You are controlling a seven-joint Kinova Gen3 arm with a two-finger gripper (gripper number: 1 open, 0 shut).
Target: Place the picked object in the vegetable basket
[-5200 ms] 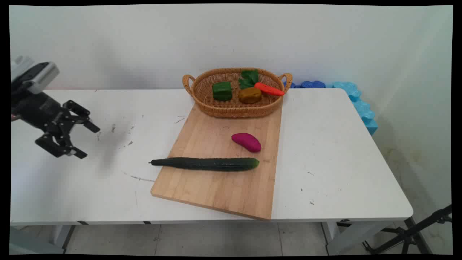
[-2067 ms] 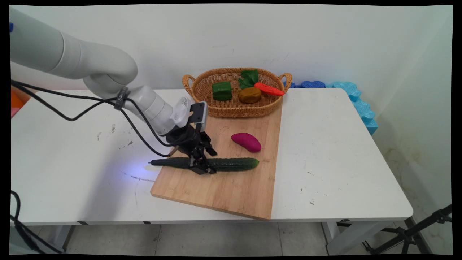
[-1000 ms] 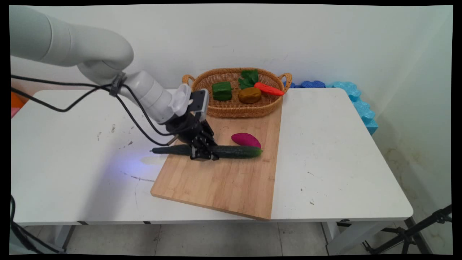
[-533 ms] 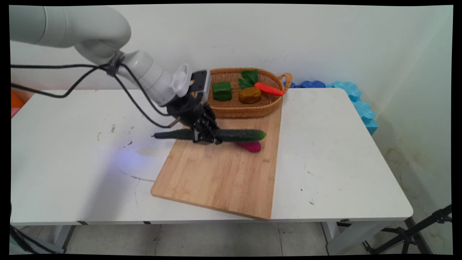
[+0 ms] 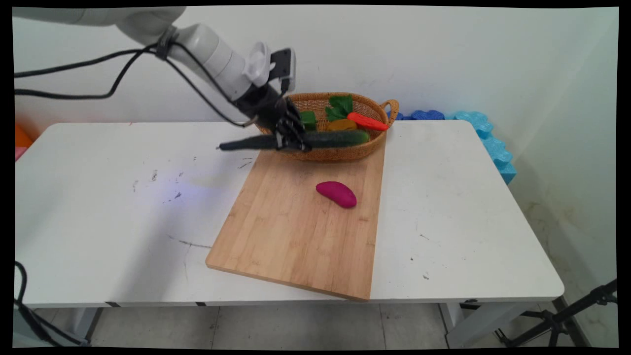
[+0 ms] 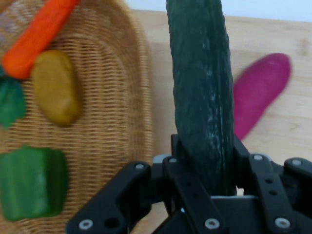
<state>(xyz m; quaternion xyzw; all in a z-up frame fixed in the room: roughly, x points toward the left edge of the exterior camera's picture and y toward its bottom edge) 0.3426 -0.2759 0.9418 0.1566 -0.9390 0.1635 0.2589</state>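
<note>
From my remote station I log the arm [image 5: 207, 44]: white, smooth, round-sectioned links with a rounded elbow casing at the upper left. Black cables [image 5: 88, 79], two or more, run along the outside and are gathered to the forearm by a dark strap [image 5: 165, 37]. At the wrist sits a white ribbed collar and a flat black camera module with a pale edge [image 5: 286, 61]. The gripper [image 5: 291, 138] is matte black throughout: two fingers driven by angular bar linkages. In my hand view [image 6: 204, 195] the linkage bars show silver round-headed screws at each pivot joint.
</note>
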